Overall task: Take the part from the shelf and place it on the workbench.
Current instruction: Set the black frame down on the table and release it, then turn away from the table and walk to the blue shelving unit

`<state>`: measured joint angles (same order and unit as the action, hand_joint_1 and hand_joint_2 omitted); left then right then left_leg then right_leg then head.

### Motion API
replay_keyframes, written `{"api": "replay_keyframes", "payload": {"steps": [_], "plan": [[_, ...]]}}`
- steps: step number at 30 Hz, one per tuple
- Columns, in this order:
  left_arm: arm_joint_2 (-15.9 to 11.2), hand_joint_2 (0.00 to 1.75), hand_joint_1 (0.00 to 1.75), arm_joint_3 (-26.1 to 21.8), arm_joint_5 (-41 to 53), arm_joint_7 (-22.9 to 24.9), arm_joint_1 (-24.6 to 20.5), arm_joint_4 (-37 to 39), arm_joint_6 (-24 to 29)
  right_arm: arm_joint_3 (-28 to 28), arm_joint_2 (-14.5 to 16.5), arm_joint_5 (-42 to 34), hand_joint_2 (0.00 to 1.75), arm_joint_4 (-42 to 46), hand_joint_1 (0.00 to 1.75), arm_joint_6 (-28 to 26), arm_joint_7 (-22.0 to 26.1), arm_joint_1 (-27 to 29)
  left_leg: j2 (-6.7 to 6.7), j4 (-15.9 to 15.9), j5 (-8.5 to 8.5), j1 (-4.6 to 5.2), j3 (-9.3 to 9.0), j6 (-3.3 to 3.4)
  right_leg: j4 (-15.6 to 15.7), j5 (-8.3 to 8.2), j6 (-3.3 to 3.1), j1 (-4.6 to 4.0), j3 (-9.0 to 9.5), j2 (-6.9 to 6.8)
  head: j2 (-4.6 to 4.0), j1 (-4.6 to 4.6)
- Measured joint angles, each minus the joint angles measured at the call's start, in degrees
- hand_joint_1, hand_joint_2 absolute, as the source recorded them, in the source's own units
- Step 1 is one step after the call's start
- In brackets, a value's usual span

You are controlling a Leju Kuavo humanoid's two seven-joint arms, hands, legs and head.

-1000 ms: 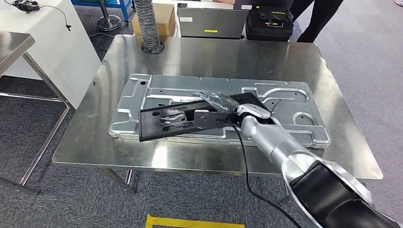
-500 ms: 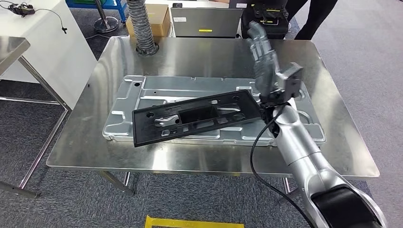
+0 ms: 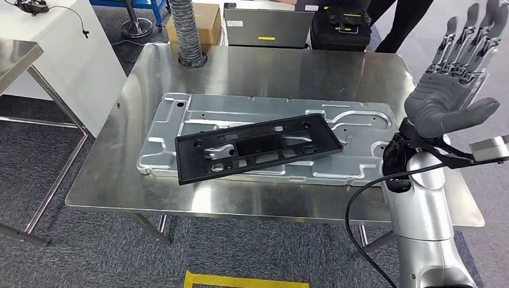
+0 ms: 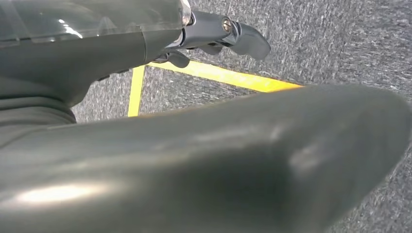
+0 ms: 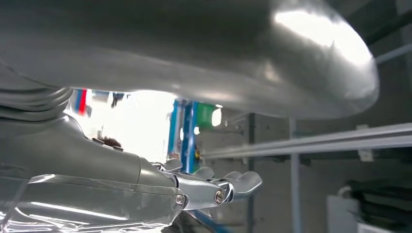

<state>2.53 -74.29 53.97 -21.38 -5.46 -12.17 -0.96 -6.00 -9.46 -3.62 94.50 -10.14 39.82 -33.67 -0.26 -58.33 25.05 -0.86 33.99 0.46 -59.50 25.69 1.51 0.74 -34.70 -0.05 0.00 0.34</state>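
The part, a long black plastic frame with cut-outs, lies slanted on a large pressed metal panel on the steel workbench. My right hand is raised high at the right, well clear of the part, palm towards me and fingers spread, holding nothing. In the right wrist view the same hand reaches out into open air with straight fingers. The left wrist view shows my left hand hanging over the carpet, its fingers loosely bent around nothing.
A ribbed grey hose stands at the workbench's back left, with a cardboard box and grey case behind. A white table stands left. A person's dark legs are beyond. Yellow floor tape lies in front.
My right hand let go of the black part, which now rests flat on the panel, and swung up and out to the right with its fingers spread.
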Motion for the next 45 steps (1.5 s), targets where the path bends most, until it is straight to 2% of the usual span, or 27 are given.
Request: {"api": "replay_keyframes", "payload": {"steps": [3, 5, 6, 8, 10, 11, 12, 15, 16, 19, 21, 24, 25, 26, 27, 30, 32, 35, 36, 37, 39, 40, 41, 42, 43, 44, 45], "plan": [[0.0, 0.0, 0.0, -0.1, 0.0, -0.5, 0.1, 0.0, -0.2, 1.4, -0.6, 7.2, 0.0, 8.7, 0.0, -11.4, 0.1, 4.0, -0.2, 0.2, 0.0, 0.15, -0.09, -0.95, 1.4, -0.14, -0.83, -0.24, 0.61, -0.09, 0.01, -0.04], [0.0, 0.0, 0.0, -0.1, 0.0, -0.9, 0.3, 0.0, -0.5, 1.8, -1.5, 14.2, 0.0, 16.2, 0.0, -20.7, 0.2, 8.7, -0.08, -0.9, 1.16, 0.08, 0.13, -1.52, 1.9, -0.31, -1.63, -0.07, 1.04, -0.33, 0.01, -0.08], [0.0, 0.0, 0.0, -0.1, 0.1, -1.0, 0.3, 0.0, -0.6, 1.8, -1.9, 17.6, 0.0, 19.6, 0.0, -24.3, 0.2, 11.5, 0.01, -2.9, 2.66, 0.04, 0.81, -1.72, 2.1, -0.41, -2.01, 0.02, 1.3, -0.47, 0.01, -0.1], [0.0, 0.0, 0.0, -0.1, 0.3, -0.9, 0.3, 0.0, -0.9, 1.6, -2.3, 23.1, 0.0, 24.8, 0.0, -28.2, 0.2, 17.5, 0.09, -9.9, 6.78, 0.0, 3.53, -1.97, 2.2, -0.42, -2.45, -0.14, 1.47, -0.62, 0.0, -0.1], [-0.1, 0.0, 0.0, 0.0, 0.1, -0.9, 0.3, 0.0, -1.1, 1.2, -2.3, 25.8, 0.0, 28.4, 0.0, -29.1, 0.2, 22.7, 0.08, -15.0, 8.83, 0.0, 5.46, -2.06, 2.1, -0.41, -2.55, -0.31, 1.4, -0.53, 0.0, -0.1], [-0.1, 0.0, 0.0, 0.0, -0.1, -0.8, 0.3, 0.0, -1.2, 1.1, -2.3, 26.0, 0.0, 29.7, 0.0, -29.3, 0.2, 24.7, 0.08, -14.6, 8.22, 0.0, 4.99, -1.98, 2.0, -0.41, -2.57, -0.38, 1.36, -0.45, 0.0, -0.11], [-0.1, 0.0, 0.0, 0.1, -0.3, -0.8, 0.3, 0.0, -1.2, 1.0, -2.3, 25.7, 0.0, 30.7, 0.0, -29.3, 0.2, 26.4, 0.08, -12.1, 6.76, 0.0, 3.46, -1.83, 2.0, -0.41, -2.56, -0.42, 1.35, -0.36, 0.0, -0.11], [-0.3, 0.0, 0.0, 0.2, -0.6, -0.7, 0.1, 0.0, -1.3, 1.2, -2.3, 24.1, 0.0, 32.6, 0.0, -29.3, 0.1, 30.1, 0.02, -1.5, 2.9, 0.25, -2.49, -1.05, 1.6, -0.49, -2.18, -0.64, 1.22, -0.16, 0.0, -0.07], [-0.4, 0.0, 0.0, 0.2, -0.7, -0.6, 0.1, 0.0, -1.3, 1.5, -2.3, 23.5, 0.0, 32.9, 0.0, -29.2, 0.1, 31.1, -0.01, 0.1, 2.55, 0.38, -3.21, -0.78, 1.5, -0.61, -1.89, -0.69, 1.11, -0.11, 0.0, -0.07], [-0.5, 0.0, 0.0, 0.2, -0.8, -0.5, 0.1, 0.0, -1.2, 2.3, -2.3, 21.3, 0.0, 33.3, 0.0, -29.3, 0.1, 33.5, 0.02, 0.6, 1.81, 0.51, -2.89, 0.14, 1.5, -0.98, -0.79, -0.55, 0.84, -0.01, 0.0, -0.06], [-0.5, 0.0, 0.0, 0.2, -0.8, -0.3, 0.0, 0.0, -1.2, 3.0, -2.3, 19.6, 0.0, 33.3, 0.0, -29.1, 0.1, 35.5, 0.17, 1.0, 0.87, 0.35, -2.39, 0.92, -0.6, 1.35, -0.14, -0.41, -0.03, 0.06, 0.0, 0.09], [-0.5, 0.0, 0.0, 0.2, -1.0, -0.3, 0.0, 0.0, -1.2, 4.6, -2.3, 17.3, 0.0, 33.2, 0.0, -27.8, 0.0, 38.2, 0.33, 1.0, -0.45, 0.45, -0.76, 1.49, -10.6, 8.78, 0.51, -0.06, -3.33, 0.09, 0.0, 0.33], [-0.5, 0.0, 0.0, 0.2, -0.9, -0.2, 0.0, 0.0, -1.2, 5.2, -2.2, 16.4, 0.0, 33.1, 0.0, -27.7, 0.0, 39.1, 0.35, 1.0, -0.85, 0.5, -0.13, 1.48, -13.3, 10.0, 0.66, 0.04, -3.85, 0.09, 0.01, 0.32], [-0.5, 0.0, 0.0, 0.2, -0.8, -0.2, 0.1, 0.0, -1.2, 5.8, -2.2, 15.6, 0.0, 33.0, 0.0, -27.8, 0.0, 40.0, 0.37, 0.9, -1.24, 0.52, 0.51, 1.42, -13.9, 10.02, 0.75, 0.12, -3.37, 0.08, 0.01, 0.33], [-0.5, 0.0, 0.0, 0.2, -0.7, -0.2, 0.1, 0.0, -1.2, 6.2, -2.2, 15.0, 0.0, 32.8, 0.0, -27.9, 0.0, 40.8, 0.37, 0.7, -1.61, 0.52, 1.13, 1.3, -12.3, 9.01, 0.76, 0.2, -1.73, 0.07, 0.0, 0.34], [-0.4, 0.0, 0.0, 0.2, -0.4, -0.1, 0.1, 0.0, -1.2, 7.6, -2.0, 13.8, 0.0, 32.5, 0.0, -26.8, 0.0, 42.2, 0.35, 0.3, -2.74, 0.53, 2.52, 0.61, -0.4, 5.59, 0.36, 0.16, 6.27, 0.07, 0.01, 0.3], [-0.4, 0.0, 0.0, 0.2, -0.5, -0.1, 0.1, 0.0, -1.3, 9.0, -1.6, 13.0, 0.0, 32.4, 0.0, -25.7, 0.0, 43.4, 0.31, 0.4, -3.48, 0.48, 2.64, -0.08, 3.0, 5.22, -0.21, -0.25, 8.16, 0.12, 0.01, 0.23], [-0.4, 0.0, 0.0, 0.3, -0.8, -0.1, 0.4, 0.0, -1.2, 11.3, -0.7, 12.1, 0.0, 31.9, 0.0, -24.6, -0.1, 45.3, 0.2, 0.5, -4.08, 0.37, 2.83, -1.17, 3.2, 3.74, -1.39, -0.31, 7.31, 0.05, 0.0, 0.18], [-0.4, 0.0, 0.0, 0.4, -1.0, -0.1, 0.5, 0.0, -1.2, 11.9, -0.2, 12.2, 0.0, 31.8, 0.0, -24.2, -0.4, 45.8, 0.18, -0.4, -2.7, 0.33, 3.27, -1.47, 3.4, 3.05, -1.89, -0.18, 6.76, -0.04, 0.0, 0.11], [-0.4, 0.0, 0.0, 0.5, -1.3, -0.1, 0.6, 0.0, -1.1, 12.6, 0.2, 12.3, 0.0, 31.7, 0.0, -23.9, -0.5, 46.3, 0.16, -2.4, -0.25, 0.29, 3.94, -1.7, 3.6, 2.3, -2.26, -0.07, 6.06, -0.12, 0.01, -0.01], [-0.4, 0.0, 0.0, 0.8, -1.7, -0.1, 0.6, 0.0, -1.1, 14.0, 1.5, 12.3, 0.0, 31.4, 0.0, -23.1, -0.5, 47.6, 0.17, -9.2, 6.04, 0.17, 5.51, -2.05, 3.6, 0.99, -2.7, -0.21, 4.38, -0.24, 0.01, -0.2], [-0.4, 0.0, 0.0, 0.9, -1.7, -0.1, 0.6, 0.0, -1.1, 14.7, 2.2, 12.2, 0.0, 31.2, 0.0, -22.6, -0.3, 48.1, 0.18, -12.6, 7.94, 0.16, 5.91, -2.19, 3.5, 0.33, -2.72, -0.29, 3.47, -0.27, 0.01, -0.26], [-0.4, 0.0, 0.0, 1.0, -1.7, -0.1, 0.6, 0.0, -1.1, 15.5, 2.9, 11.9, 0.0, 31.0, 0.0, -22.1, -0.2, 48.5, 0.18, -14.9, 8.45, 0.16, 5.69, -2.26, 3.4, -0.34, -2.71, -0.37, 2.5, -0.29, 0.01, -0.27], [-0.4, 0.0, 0.0, 1.0, -1.8, -0.1, 0.6, 0.0, -1.2, 16.2, 3.5, 11.5, 0.0, 30.7, 0.0, -21.9, -0.1, 48.9, 0.18, -15.5, 7.74, 0.17, 4.66, -2.24, 3.2, -0.97, -2.64, -0.43, 1.53, -0.28, 0.01, -0.32], [-0.4, 0.0, 0.0, 1.1, -1.8, -0.1, 0.6, 0.0, -1.2, 16.9, 3.9, 10.9, 0.0, 30.4, 0.0, -22.2, -0.1, 49.3, 0.18, -14.2, 6.23, 0.18, 2.66, -2.1, 3.0, -1.52, -2.54, -0.48, 0.61, -0.29, 0.0, -0.34], [-0.4, 0.0, 0.0, 1.1, -1.8, -0.1, 0.6, 0.0, -1.3, 17.5, 4.1, 10.1, 0.0, 29.9, 0.0, -22.4, -0.1, 49.5, 0.17, -11.0, 4.82, 0.2, -0.31, -1.85, 2.7, -2.05, -2.4, -0.52, -0.24, -0.27, 0.0, -0.34], [-0.5, 0.0, 0.0, 1.1, -1.8, -0.2, 0.5, 0.0, -1.3, 18.2, 4.2, 9.3, 0.0, 29.2, 0.0, -22.2, -0.2, 49.6, 0.15, -6.7, 4.49, 0.29, -3.67, -1.51, 2.4, -2.52, -2.21, -0.61, -0.95, -0.26, 0.01, -0.35]]}}
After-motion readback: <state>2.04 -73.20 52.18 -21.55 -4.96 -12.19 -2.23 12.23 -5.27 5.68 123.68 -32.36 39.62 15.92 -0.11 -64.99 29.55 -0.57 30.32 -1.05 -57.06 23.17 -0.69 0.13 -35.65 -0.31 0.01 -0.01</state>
